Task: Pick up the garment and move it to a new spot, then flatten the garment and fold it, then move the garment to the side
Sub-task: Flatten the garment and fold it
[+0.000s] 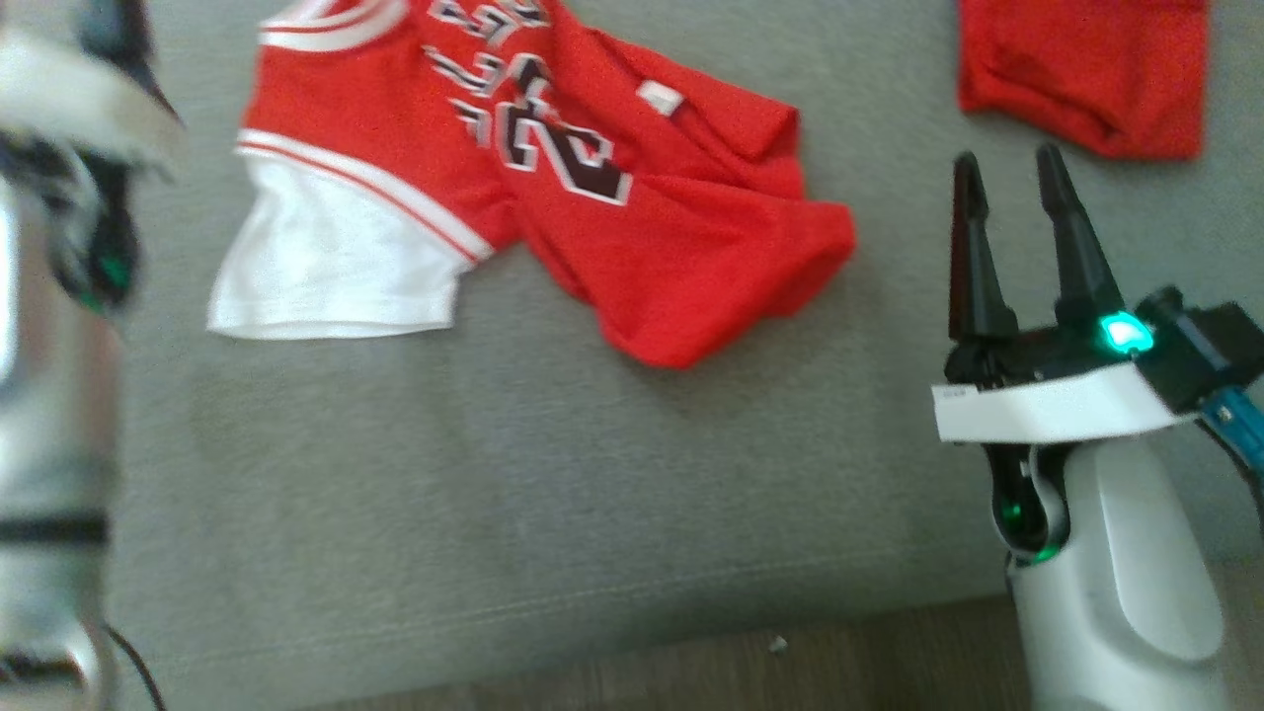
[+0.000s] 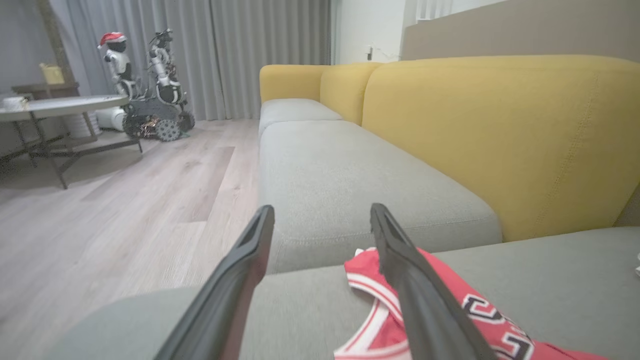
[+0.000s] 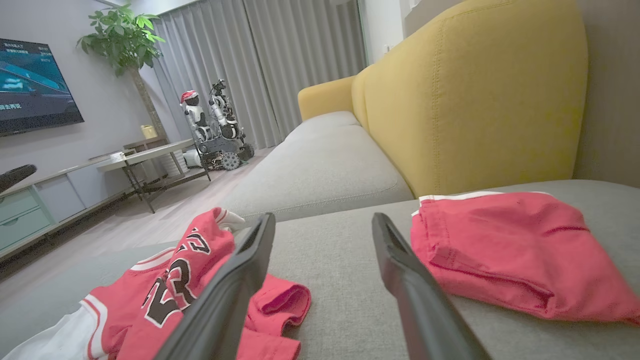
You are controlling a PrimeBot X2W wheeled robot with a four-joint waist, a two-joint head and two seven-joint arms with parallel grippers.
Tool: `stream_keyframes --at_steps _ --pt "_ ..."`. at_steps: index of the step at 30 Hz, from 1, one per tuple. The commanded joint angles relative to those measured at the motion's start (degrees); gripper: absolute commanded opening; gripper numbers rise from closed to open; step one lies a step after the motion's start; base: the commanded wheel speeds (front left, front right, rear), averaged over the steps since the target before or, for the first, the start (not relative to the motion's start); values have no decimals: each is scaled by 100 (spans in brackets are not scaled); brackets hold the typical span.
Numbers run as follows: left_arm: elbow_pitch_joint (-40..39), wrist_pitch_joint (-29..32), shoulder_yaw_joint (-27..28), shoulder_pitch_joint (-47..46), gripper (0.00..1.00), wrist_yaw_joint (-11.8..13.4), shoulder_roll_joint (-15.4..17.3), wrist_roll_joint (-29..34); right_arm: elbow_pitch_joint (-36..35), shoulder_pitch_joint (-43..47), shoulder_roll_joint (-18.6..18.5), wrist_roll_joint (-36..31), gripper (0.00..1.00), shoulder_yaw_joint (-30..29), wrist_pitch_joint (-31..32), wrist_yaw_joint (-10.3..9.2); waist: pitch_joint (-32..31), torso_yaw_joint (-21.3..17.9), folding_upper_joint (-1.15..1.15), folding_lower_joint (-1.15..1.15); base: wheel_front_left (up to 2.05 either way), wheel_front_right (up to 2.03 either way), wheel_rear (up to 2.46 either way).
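Looks like step one, the pick-up, not begun yet. Seeing a rumpled red and white mesh basketball jersey (image 1: 553, 168) with black numbers sprawled by the far edge of the grey fabric sofa seat (image 1: 592, 494), left of middle, partly folded over itself. Also spotting a folded red cloth piece (image 1: 1086, 74) at the far right corner, well apart. Got the right tool (image 1: 1007, 163) parted and empty, parked between the two. Same for the left tool (image 2: 321, 210): spread wide, gripping nothing, close by the jersey's striped trim. Next, probably: drop down, pinch two edges, lift without dragging.
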Motion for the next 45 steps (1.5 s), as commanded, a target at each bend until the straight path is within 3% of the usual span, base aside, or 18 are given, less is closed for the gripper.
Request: stream_keyframes --at_steps 1,9,14,20,35,39,45 --pt "-661 -60 315 479 100 63 78 -204 -175 146 46 -117 100 15 25 26 -459 539 0 0 0 0 0" --pt "-2688 -69 586 2843 100 238 -580 -213 -269 500 46 -242 100 -292 309 26 -856 988 0 0 0 0 0" --pt "-3288 -70 688 3766 100 125 -1111 -189 -279 658 46 -215 100 -310 383 26 -1038 1045 0 0 0 0 0" --pt "-3382 -70 870 4371 100 95 -1478 120 -143 817 46 -167 100 -302 366 26 -1150 1039 0 0 0 0 0" --pt "-2899 -71 1106 4313 100 -78 -1637 494 -120 636 46 -29 100 -118 314 26 -959 790 0 0 0 0 0" --pt "-2293 -2 984 4021 100 -110 -1439 670 -195 512 46 4 100 -19 310 26 -777 634 0 0 0 0 0" --pt "-1484 615 903 3328 100 -87 -1083 840 -272 366 46 91 100 86 247 26 -454 401 0 0 0 0 0"
